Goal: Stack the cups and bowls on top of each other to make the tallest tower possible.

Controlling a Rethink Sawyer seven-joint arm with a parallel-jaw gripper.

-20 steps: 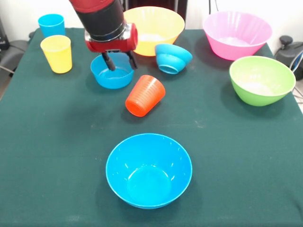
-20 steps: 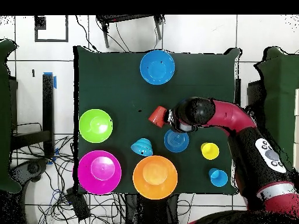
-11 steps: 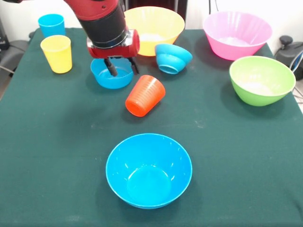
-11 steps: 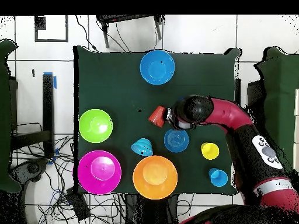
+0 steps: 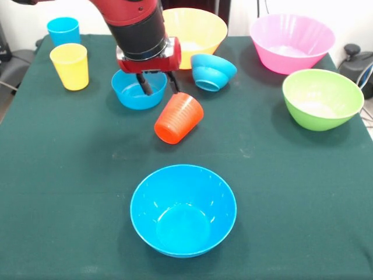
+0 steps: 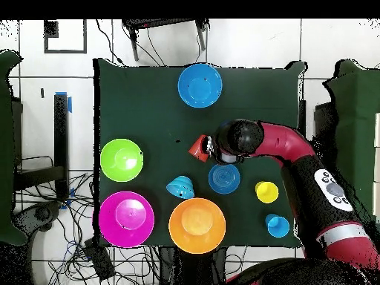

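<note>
My gripper (image 5: 158,85) is open with nothing between its fingers. It hangs just behind the ribbed orange-red cup (image 5: 179,118), which lies on its side, and over the near right rim of a small blue bowl (image 5: 136,92). From overhead the gripper (image 6: 214,148) sits right beside that cup (image 6: 198,148). A yellow cup (image 5: 70,66) and a sky blue cup (image 5: 63,30) stand upright at the far left. A medium blue bowl (image 5: 183,209) sits near the front. No tower is in view; each piece sits alone.
A tilted small blue bowl (image 5: 213,71) lies right of the gripper, with the yellow-orange bowl (image 5: 192,29) behind it. The pink bowl (image 5: 291,42) and green bowl (image 5: 322,98) stand at the right. Dark green cloth (image 5: 70,175) covers the table.
The gripper has moved from over the small blue bowl toward the orange-red cup, staying open. No cup or bowl has moved.
</note>
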